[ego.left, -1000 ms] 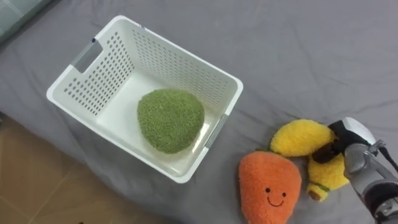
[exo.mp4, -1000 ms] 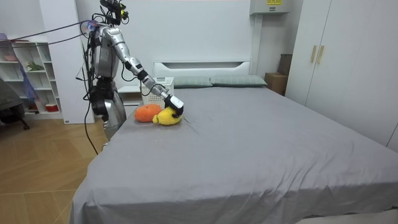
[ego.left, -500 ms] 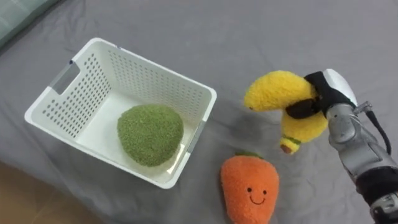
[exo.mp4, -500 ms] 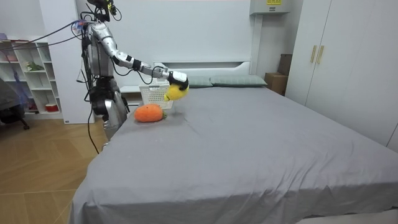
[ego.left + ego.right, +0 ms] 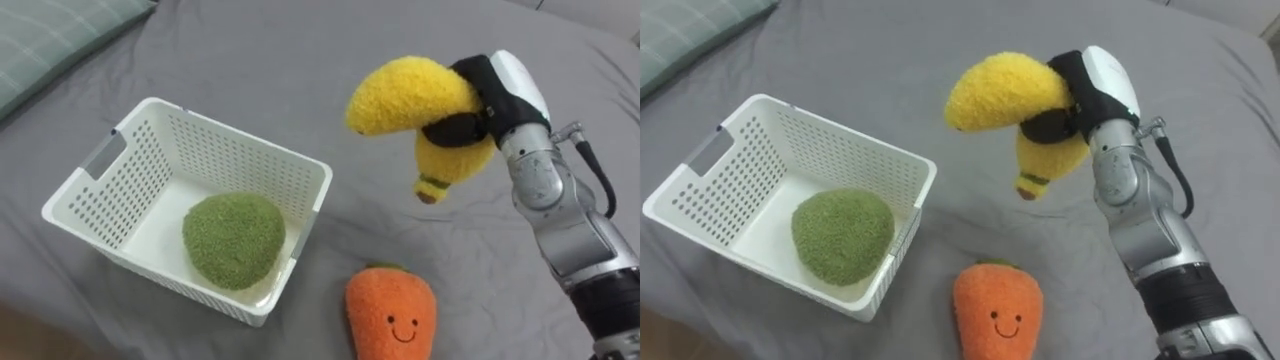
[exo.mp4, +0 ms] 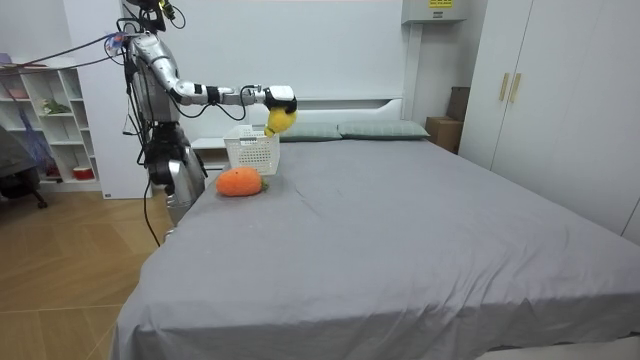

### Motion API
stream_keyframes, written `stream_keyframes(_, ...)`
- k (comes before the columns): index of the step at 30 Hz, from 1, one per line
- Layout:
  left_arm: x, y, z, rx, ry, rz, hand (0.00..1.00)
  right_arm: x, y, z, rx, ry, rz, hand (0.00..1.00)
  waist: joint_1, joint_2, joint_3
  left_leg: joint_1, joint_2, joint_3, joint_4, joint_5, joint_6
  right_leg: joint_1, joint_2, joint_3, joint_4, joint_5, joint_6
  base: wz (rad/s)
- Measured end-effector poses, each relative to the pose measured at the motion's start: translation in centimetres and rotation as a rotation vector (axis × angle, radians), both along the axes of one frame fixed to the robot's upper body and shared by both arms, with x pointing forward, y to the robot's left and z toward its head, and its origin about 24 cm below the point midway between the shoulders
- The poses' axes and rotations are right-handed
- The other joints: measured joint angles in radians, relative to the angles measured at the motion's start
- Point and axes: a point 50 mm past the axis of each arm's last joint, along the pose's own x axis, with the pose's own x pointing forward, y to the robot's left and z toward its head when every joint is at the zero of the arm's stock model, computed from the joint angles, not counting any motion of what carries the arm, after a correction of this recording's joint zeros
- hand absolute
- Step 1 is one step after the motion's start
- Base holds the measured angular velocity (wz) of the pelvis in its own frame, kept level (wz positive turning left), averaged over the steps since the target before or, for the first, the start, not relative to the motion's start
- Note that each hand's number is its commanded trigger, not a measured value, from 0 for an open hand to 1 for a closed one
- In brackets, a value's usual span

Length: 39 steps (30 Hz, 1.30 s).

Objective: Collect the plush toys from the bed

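Clutching yellow banana plush, right hand curled round it, aloft beside white basket

A wide bed under a smooth grey sheet takes most of the room — white headboard and grey-green pillows against a plain white wall. White wardrobe doors stand at the room view's right, white open shelves at its left, on light wooden flooring.
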Motion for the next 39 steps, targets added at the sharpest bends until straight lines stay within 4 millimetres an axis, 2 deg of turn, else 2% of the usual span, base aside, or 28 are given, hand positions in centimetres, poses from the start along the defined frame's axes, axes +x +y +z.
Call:
stream_keyframes(5,-0.5,-0.2,-0.1,0.012,0.03,-0.002,0.0,-0.2,1.9,0.8,0.021,-0.044,0.055,1.0,0.006,0.002,0.002,0.024,0.0,-0.003,-0.007,0.0,0.0,0.022,-0.001,-0.009,-0.003,0.0,0.0,0.01)
stream_keyframes(8,-0.3,-0.4,-0.2,0.012,0.03,-0.007,0.0,-0.5,3.0,1.5,0.024,-0.054,0.102,1.0,0.026,0.004,0.0029,0.022,-0.001,-0.002,-0.008,0.0,0.0,0.02,0.0,0.0,-0.004,0.0,0.0,-0.01)
stream_keyframes(12,0.1,-0.7,-0.2,0.025,0.034,-0.042,0.0,-1.0,4.5,2.5,0.024,-0.09,0.159,1.0,0.045,0.004,0.003,0.021,-0.002,-0.01,-0.011,0.0,0.0,0.025,0.0,-0.009,-0.014,0.0,0.0,0.04)
stream_keyframes(16,0.6,-1.0,-0.1,0.021,0.022,-0.051,0.0,-1.1,5.0,2.5,0.04,-0.088,0.169,1.0,0.06,0.004,0.004,0.023,-0.005,-0.028,-0.011,0.0,0.0,0.032,0.0,-0.013,-0.017,0.0,0.001,0.14)
stream_keyframes(20,0.6,-1.1,-0.2,0.022,0.039,-0.058,0.0,-1.3,6.8,1.8,0.071,-0.052,0.206,1.0,0.084,0.008,0.0099,0.022,-0.006,-0.029,-0.012,0.0,0.0,0.033,-0.001,-0.015,-0.018,-0.001,0.002,0.01)
stream_keyframes(24,0.0,-1.0,-0.4,0.032,0.08,-0.074,0.0,-1.5,8.1,1.3,0.012,-0.014,0.264,1.0,0.097,-0.005,0.013,0.014,-0.012,-0.06,-0.009,0.003,-0.002,0.032,-0.002,-0.039,-0.02,-0.001,0.002,0.15)
stream_keyframes(27,0.1,-0.9,-0.3,0.037,0.076,-0.06,0.0,-1.5,8.6,1.0,0.0,0.006,0.261,1.0,0.139,-0.022,0.0129,0.011,-0.013,-0.058,-0.008,0.003,-0.002,0.032,-0.002,-0.044,-0.029,-0.001,0.002,0.04)
stream_keyframes(28,0.1,-0.8,-0.3,0.039,0.072,-0.054,0.0,-1.5,8.7,1.0,0.002,0.009,0.265,1.0,0.142,-0.026,0.012,0.007,-0.013,-0.06,-0.007,0.003,-0.002,0.032,-0.003,-0.048,-0.031,-0.001,0.002,0.12)
stream_keyframes(33,-0.1,-0.7,-0.2,0.04,0.083,-0.042,0.0,-1.6,9.6,0.8,0.011,0.039,0.299,1.0,0.194,-0.05,0.0173,0.003,-0.015,-0.071,-0.004,0.003,-0.002,0.033,-0.003,-0.055,-0.031,-0.001,0.002,0.06)
stream_keyframes(39,-0.6,-0.7,-0.3,0.035,0.098,-0.038,0.0,-1.2,9.8,-0.2,0.006,0.085,0.297,1.0,0.215,-0.059,0.022,-0.006,-0.018,-0.08,0.009,0.002,-0.003,0.033,-0.003,-0.056,-0.031,0.001,0.004,0.05)
